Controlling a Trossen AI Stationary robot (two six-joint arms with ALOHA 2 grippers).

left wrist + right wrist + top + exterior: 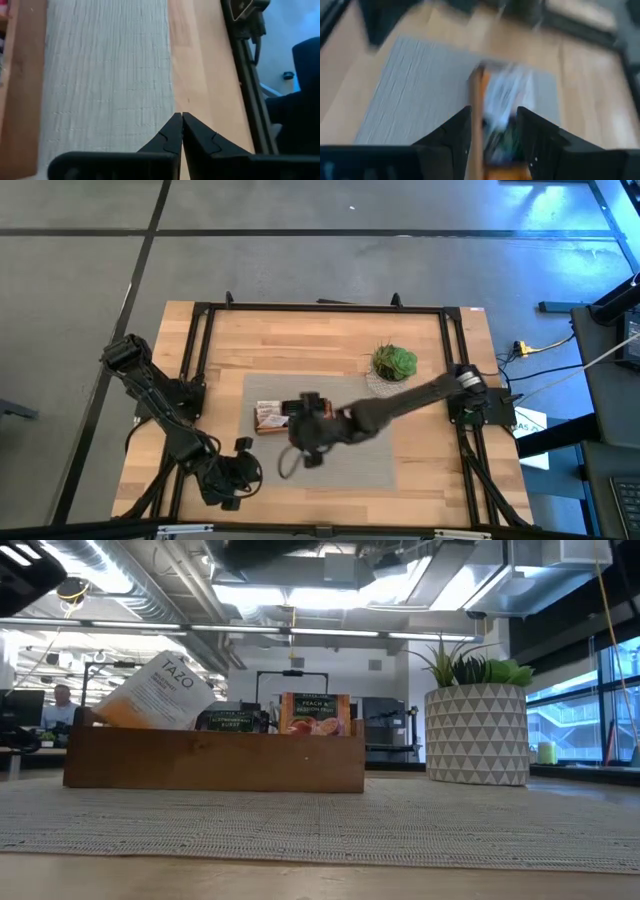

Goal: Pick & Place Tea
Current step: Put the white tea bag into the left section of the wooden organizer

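Your right gripper hangs over the wooden tray on the grey mat, fingers spread with nothing between them. The tea sachets stand in the tray, a white-and-orange one leaning at one end. Your left gripper waits at the near left table corner, fingers pressed together, empty. The potted plant stands well apart.

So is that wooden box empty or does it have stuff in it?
Not empty: tea sachets stand up out of the wooden tray in the low view.
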